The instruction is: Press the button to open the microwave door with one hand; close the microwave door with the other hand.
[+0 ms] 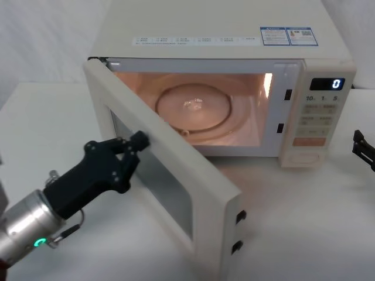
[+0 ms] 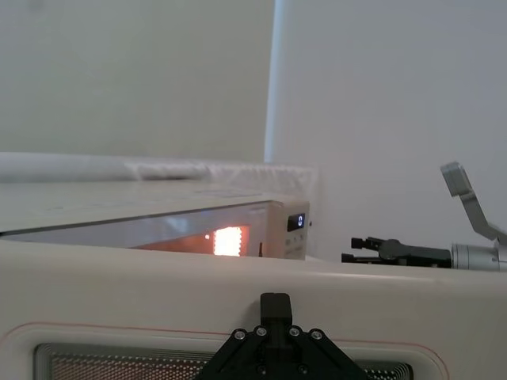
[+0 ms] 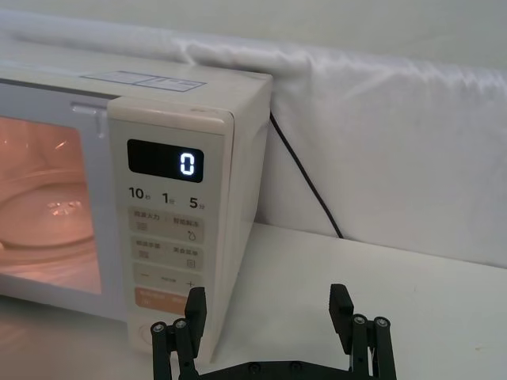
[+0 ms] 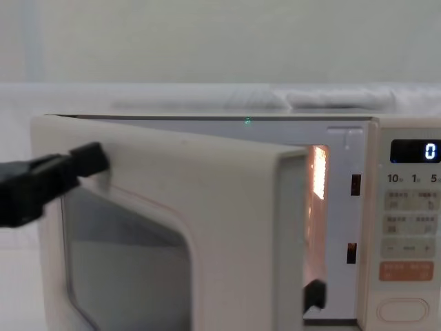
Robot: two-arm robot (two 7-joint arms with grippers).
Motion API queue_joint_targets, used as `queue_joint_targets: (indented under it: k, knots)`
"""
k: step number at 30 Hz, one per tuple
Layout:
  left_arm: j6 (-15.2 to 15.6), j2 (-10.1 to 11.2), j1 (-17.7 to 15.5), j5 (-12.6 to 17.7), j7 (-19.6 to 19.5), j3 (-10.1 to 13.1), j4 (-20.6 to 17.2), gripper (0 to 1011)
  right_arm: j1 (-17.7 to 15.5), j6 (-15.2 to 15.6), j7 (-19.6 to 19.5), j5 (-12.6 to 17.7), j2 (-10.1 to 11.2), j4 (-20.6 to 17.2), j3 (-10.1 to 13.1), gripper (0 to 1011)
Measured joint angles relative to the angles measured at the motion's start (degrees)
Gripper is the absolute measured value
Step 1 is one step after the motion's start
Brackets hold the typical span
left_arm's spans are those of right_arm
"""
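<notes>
The microwave door (image 1: 202,175) stands swung out about halfway toward the left, and the lit cavity with its glass turntable (image 1: 196,108) shows behind it. My left gripper (image 1: 139,140) is shut, its tip resting against the door's outer face near the top edge, above the dark window; from the chest it (image 4: 89,160) touches the door (image 4: 207,179) at the upper left. The button (image 1: 307,157) is the wide cream key at the bottom of the keypad panel (image 1: 319,114). My right gripper (image 3: 268,305) is open, hanging off to the right of the keypad and touching nothing.
The microwave sits on a white table (image 1: 304,222) against a white draped backdrop. The display (image 3: 186,164) reads 0. A black cable (image 3: 305,186) runs down behind the oven's right side. Bare tabletop lies in front of the keypad and to the right.
</notes>
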Motion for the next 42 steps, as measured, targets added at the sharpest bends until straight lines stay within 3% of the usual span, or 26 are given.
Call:
queue_joint_targets:
  k: [12, 22, 32, 42]
  knots:
    - [1.8, -1.3, -7.1, 5.2, 4.2, 7.6, 2.9, 0, 0.0, 0.0, 0.0, 0.0, 0.0, 0.0, 0.0, 1002]
    - [2.4, -2.6, -14.0, 11.9, 9.5, 13.3, 4.4, 0, 0.0, 0.0, 0.0, 0.0, 0.0, 0.0, 0.0, 1002]
    - [4.3, -4.0, -17.6, 16.1, 13.3, 15.9, 4.9, 0, 0.0, 0.0, 0.0, 0.0, 0.0, 0.0, 0.0, 1002]
    - [7.1, -7.5, -20.6, 19.6, 17.7, 17.4, 6.6, 0, 0.0, 0.0, 0.0, 0.0, 0.0, 0.0, 0.0, 1002]
